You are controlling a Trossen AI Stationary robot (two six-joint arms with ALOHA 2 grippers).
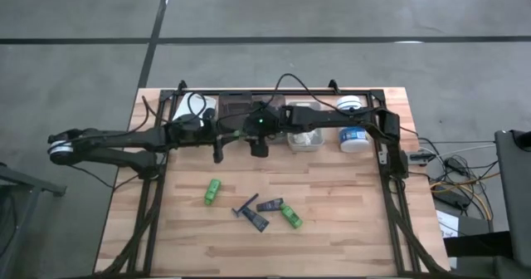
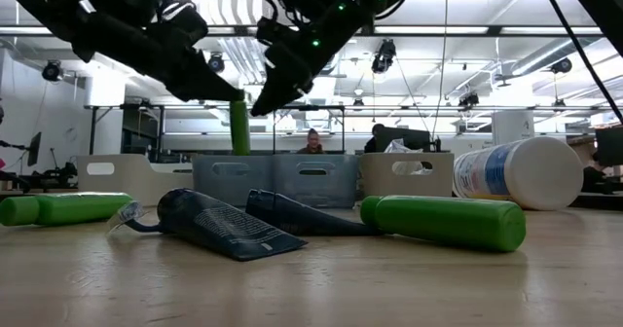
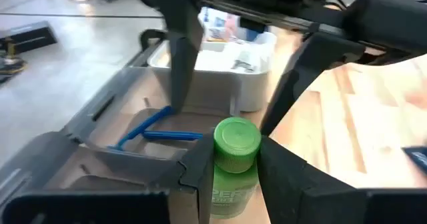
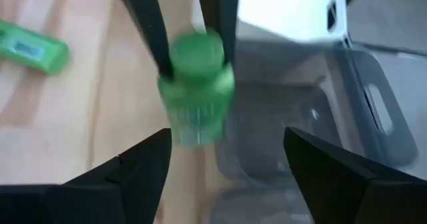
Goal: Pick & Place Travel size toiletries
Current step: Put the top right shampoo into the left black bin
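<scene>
A small green bottle (image 3: 233,151) hangs upright over the table's far middle, with my left gripper (image 3: 233,167) shut on it. My right gripper (image 4: 227,154) stands open just to the bottle's right, its fingers apart and touching nothing. In the low view the bottle (image 2: 239,127) hangs below both grippers. On the wood nearer the front lie two more green bottles (image 1: 212,191) (image 1: 290,217), a dark razor (image 1: 247,208) and two small dark tubes (image 1: 270,204), all on their sides. My left gripper pinches the bottle's upper body just under the cap (image 3: 235,174) between its two fingers (image 3: 200,167). The fingers come nearly level from the table's left. The bottle is upright, cap up, lifted clear of the table, and its body hangs below the fingers.
Along the far edge stand a white bin (image 1: 192,109), a dark bin (image 1: 236,111) and a clear bin (image 1: 304,138). A white tub with a blue label (image 1: 355,138) lies on its side at the right. A blue razor (image 3: 150,127) lies in the grey bin below the bottle.
</scene>
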